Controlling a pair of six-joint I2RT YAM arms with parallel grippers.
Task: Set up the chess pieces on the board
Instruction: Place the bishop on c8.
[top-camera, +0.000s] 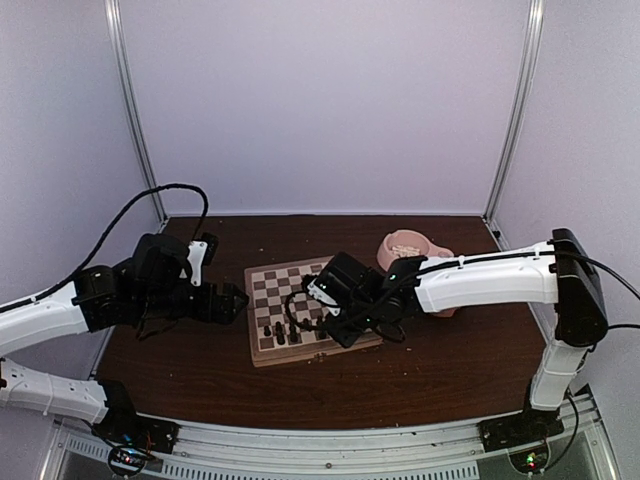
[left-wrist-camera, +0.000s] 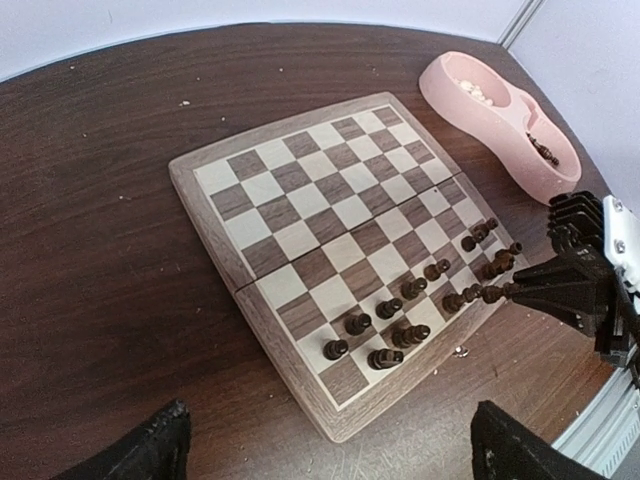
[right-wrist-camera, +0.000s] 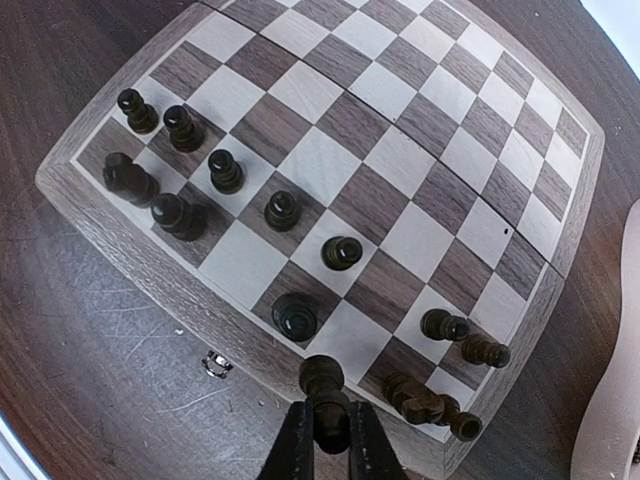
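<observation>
We find the board (top-camera: 272, 288) lying flat on the dark wooden table (top-camera: 450, 365), between the two arms. Its metal clasp (right-wrist-camera: 214, 363) sits on the frame edge nearest the arm bases. The dark chess pieces (right-wrist-camera: 225, 170) occupy the two rows of squares along that same edge. Most stand upright. A cluster (right-wrist-camera: 415, 400) at the right-hand corner stands upright too.

Obstructions: in the top view the right arm (top-camera: 480, 280) reaches across the board's near right corner and hides the pieces there. The right gripper (right-wrist-camera: 325, 425) hangs over the near frame, jaws pinched narrow on one dark piece (right-wrist-camera: 322, 376). We cannot tell whether that piece touches the board. A round-topped piece (right-wrist-camera: 295, 316) stands just beyond the held one, and the corner cluster stands just to its right. The left gripper (top-camera: 240, 298) hovers just beside the board's left edge, jaws spread wide with nothing between them. Its fingers (left-wrist-camera: 150, 450) frame the bottom of the left wrist view.

Containers: a pink double bowl (left-wrist-camera: 500, 125) rests on the table off the board's far right corner, apart from it and partly behind the right arm in the top view. Its farther compartment holds cream chess pieces (left-wrist-camera: 480, 92). Its nearer compartment holds at least one dark item (left-wrist-camera: 543, 150), too small to identify.
</observation>
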